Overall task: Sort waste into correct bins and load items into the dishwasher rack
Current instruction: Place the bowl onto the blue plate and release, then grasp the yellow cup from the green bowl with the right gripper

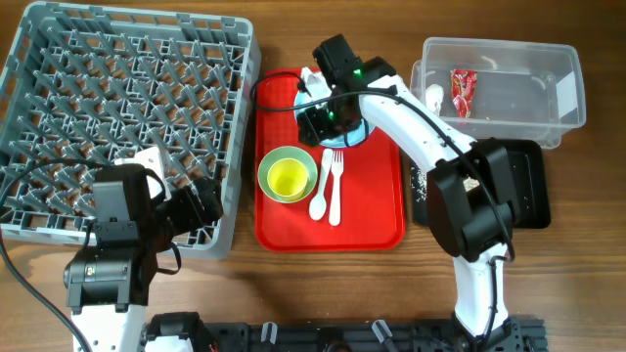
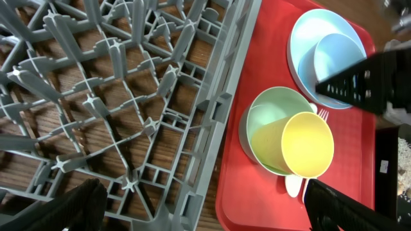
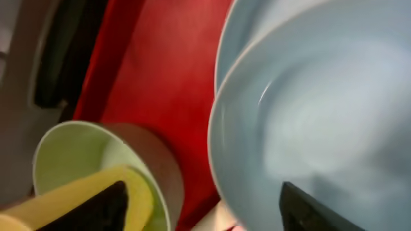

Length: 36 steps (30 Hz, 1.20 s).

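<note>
On the red tray (image 1: 377,210), the open right gripper (image 1: 328,115) is hovering over the blue bowl (image 2: 337,54), likely needing a rim grasp next.

Our right arm (image 1: 406,122) is white tubing joined by bulky black housings, with a thin black cable (image 1: 435,122) and a green light (image 1: 358,71) near the wrist. Our left arm (image 1: 115,210) has the same black blocks and white shell; our fingers (image 2: 347,208) are black.

Yellow cup (image 1: 289,180) inside light green bowl (image 1: 264,164)
</note>
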{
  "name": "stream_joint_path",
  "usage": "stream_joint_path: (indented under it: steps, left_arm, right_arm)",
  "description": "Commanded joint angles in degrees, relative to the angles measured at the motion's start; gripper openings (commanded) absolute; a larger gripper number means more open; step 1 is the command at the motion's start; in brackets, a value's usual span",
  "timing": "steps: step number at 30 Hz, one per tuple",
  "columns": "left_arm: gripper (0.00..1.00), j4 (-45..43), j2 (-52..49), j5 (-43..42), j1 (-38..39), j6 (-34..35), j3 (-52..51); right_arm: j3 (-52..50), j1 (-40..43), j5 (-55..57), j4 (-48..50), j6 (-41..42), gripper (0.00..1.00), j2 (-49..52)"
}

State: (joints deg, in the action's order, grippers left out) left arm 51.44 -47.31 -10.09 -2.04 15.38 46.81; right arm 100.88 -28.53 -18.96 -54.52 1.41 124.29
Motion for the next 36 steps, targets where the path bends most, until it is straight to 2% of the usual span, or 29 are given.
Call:
stream_joint_path:
  steps: [1,7,13,16,20,22,25,31,36]
  left_arm:
    - [1.00,-0.1,0.4,0.5,0.0,0.1,0.6]
    - [1.00,-0.1,0.4,0.5,0.0,0.1,0.6]
    - [1.00,-0.1,0.4,0.5,0.0,0.1,0.6]
    - [1.00,-0.1,0.4,0.5,0.0,0.1,0.6]
    - [1.00,0.1,0.4,0.5,0.0,0.1,0.6]
    - [1.00,0.2,0.4,0.5,0.0,0.1,0.6]
    - [1.00,0.3,0.4,0.6,0.0,0.1,0.6]
    - [1.00,0.3,0.4,0.6,0.0,0.1,0.6]
    - [1.00,0.3,0.4,0.6,0.0,0.1,0.6]
  right_arm:
    - [4.8,2.5,-2.9,-3.7,0.3,0.99,-3.6]
    - [7.8,5.0,2.2,-8.7,4.4,1.00,-13.6]
    - [7.1,4.5,6.4,-14.6,13.3,1.00,-22.4]
    - [7.0,4.9,5.2,-17.3,17.8,1.00,-23.6]
    - [7.0,4.9,0.3,-21.1,15.3,1.00,-23.6]
    - [7.0,4.5,2.6,-23.7,15.8,0.95,-24.0]
    - [6.7,2.7,9.0,-26.8,18.6,0.95,-25.9]
    - [-1.1,-5.0,21.5,-24.9,25.8,0.95,-36.3]
    - [-12.9,-11.0,21.8,-13.7,25.7,0.92,-43.1]
